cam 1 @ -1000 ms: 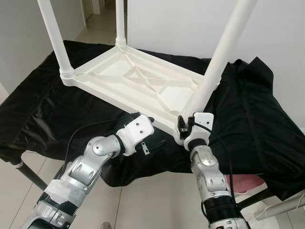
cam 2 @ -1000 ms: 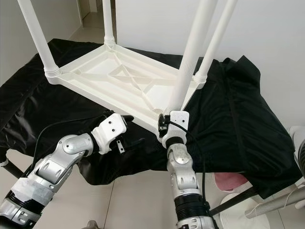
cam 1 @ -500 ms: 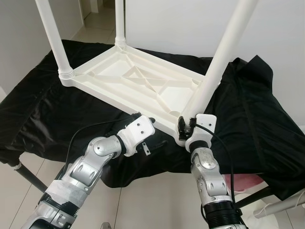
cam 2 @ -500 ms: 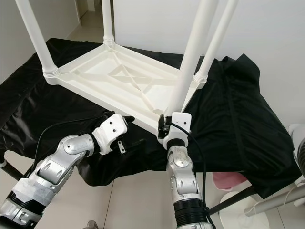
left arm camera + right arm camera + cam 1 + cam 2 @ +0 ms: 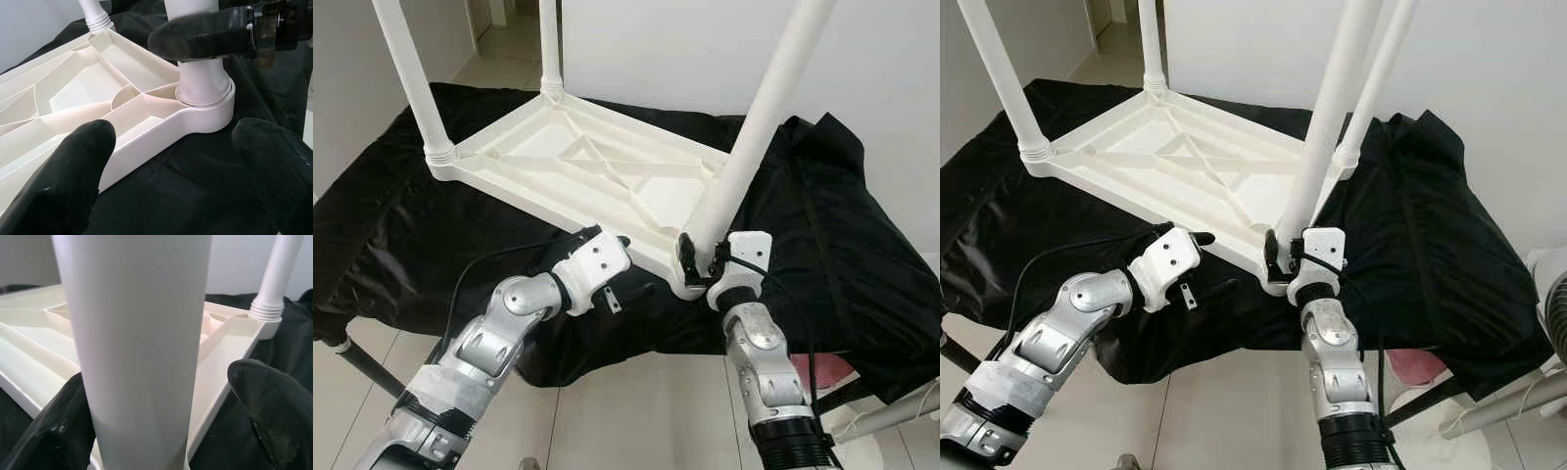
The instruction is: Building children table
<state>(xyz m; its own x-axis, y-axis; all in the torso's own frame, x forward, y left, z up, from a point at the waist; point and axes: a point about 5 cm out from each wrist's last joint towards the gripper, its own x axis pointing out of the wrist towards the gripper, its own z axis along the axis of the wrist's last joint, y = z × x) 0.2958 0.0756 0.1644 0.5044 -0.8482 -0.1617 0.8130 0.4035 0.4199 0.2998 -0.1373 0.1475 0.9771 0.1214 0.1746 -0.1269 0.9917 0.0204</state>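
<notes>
A white plastic children's table [image 5: 524, 186] lies upside down on a black cloth, with its legs pointing up. My right gripper [image 5: 701, 262] sits at the base of the nearest leg [image 5: 754, 127], where it enters the corner socket [image 5: 205, 100]. It is open: one finger [image 5: 46, 431] lies against the leg and the other finger [image 5: 274, 406] stands apart. My left gripper [image 5: 171, 186] is open, low over the cloth beside the table's front edge, a short way left of that corner. It holds nothing.
The black cloth [image 5: 382, 225] covers a low stand and hangs over its front edge. Three more legs [image 5: 406, 78] rise at the other corners. A white wall stands behind, tiled floor lies below, and a pink item [image 5: 832, 364] with white tubing [image 5: 1552, 313] is at lower right.
My right wrist has swung a little to the right around the base of the near leg. The left gripper keeps its place by the front edge. The camera has shifted slightly.
</notes>
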